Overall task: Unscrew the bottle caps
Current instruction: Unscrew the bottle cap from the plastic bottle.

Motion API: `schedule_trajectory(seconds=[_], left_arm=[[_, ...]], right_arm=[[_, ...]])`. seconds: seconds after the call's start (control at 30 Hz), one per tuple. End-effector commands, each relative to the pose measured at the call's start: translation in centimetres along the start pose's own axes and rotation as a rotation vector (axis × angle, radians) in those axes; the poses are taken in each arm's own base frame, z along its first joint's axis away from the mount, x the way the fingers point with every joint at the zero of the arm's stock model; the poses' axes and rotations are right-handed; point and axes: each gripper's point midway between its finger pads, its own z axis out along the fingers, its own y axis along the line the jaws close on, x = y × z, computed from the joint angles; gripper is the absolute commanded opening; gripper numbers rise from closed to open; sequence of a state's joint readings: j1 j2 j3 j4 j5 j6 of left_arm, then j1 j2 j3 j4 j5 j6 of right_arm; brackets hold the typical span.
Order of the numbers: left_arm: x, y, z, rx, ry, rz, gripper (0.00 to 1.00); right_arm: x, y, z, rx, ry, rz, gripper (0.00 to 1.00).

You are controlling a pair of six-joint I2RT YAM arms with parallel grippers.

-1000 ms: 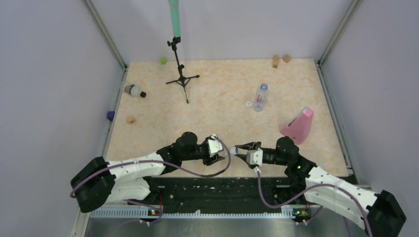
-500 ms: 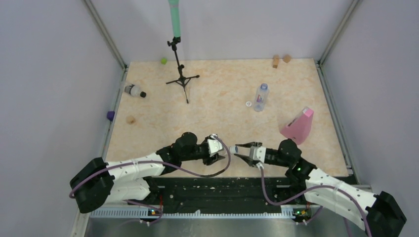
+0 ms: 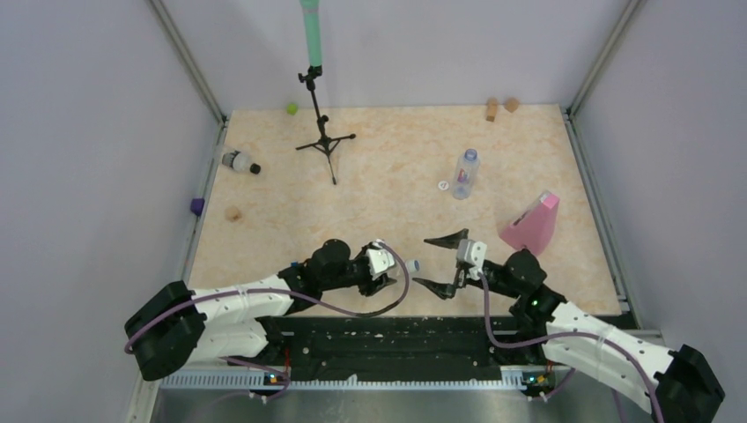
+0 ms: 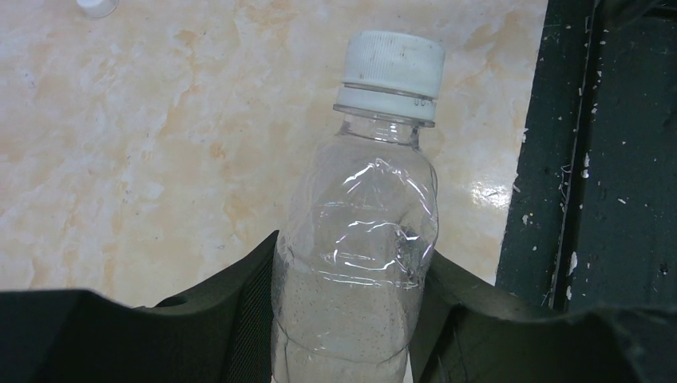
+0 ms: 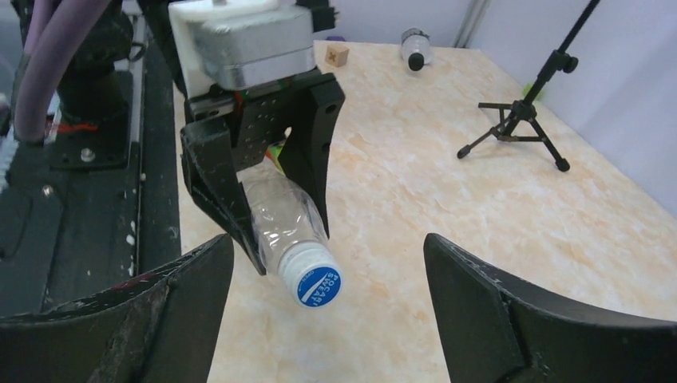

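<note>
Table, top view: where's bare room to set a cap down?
Widest bare patch: mid-table, between the tripod and the standing bottle. Another lies on the left, from the tan block toward the near edge. Crowded: near centre around the held bottle, and by the pink wedge.

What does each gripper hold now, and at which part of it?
The left gripper holds the clear bottle by its body; the right gripper stands open, holding nothing.
</note>
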State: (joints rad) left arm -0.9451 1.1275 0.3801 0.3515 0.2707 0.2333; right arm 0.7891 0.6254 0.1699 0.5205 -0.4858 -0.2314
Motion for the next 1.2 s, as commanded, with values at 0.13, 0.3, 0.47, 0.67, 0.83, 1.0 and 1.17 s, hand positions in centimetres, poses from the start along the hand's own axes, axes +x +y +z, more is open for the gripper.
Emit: schedule_trajectory(seconds=[0.13,0.3,0.47,0.67,0.83,1.0,1.17], left_arm=[[-1.9,0.8,-0.3,-0.055,-0.089,-0.002,0.0],[-2.1,1.3,-0.7,-0.092,-0.109,-0.014,0.0],[-2.7,1.6,-1.1,-0.11,-0.125,-0.008,0.0],[-3.5,1.6,-1.6,-0.116,-0.154,-0.007,0.0],[-4.2,1.7,-2.2,-0.126,-0.188,-0.001,0.0],[-4.7,1.7,-2.5,-0.131,-0.21,0.006,0.0],[-4.2,1.7,-2.7,-0.139,-0.202,-0.001,0.0]], right_arm=[[-1.6,-5.0,-0.2,0.345,-0.036,0.403,0.99],[1.4,-8.1,-1.7,0.712,0.081,0.851,0.99],[2.7,-6.7,-0.6,0.725,0.182,1.074,0.99],[4.4,-6.0,0.0,0.76,0.207,1.216,0.99],[5.2,-7.8,-3.5,1.053,0.105,1.372,0.99],[2.3,-7.7,-3.2,0.847,-0.222,1.416,0.99],[3.1,-7.4,-3.7,0.931,0.05,1.29,0.99]])
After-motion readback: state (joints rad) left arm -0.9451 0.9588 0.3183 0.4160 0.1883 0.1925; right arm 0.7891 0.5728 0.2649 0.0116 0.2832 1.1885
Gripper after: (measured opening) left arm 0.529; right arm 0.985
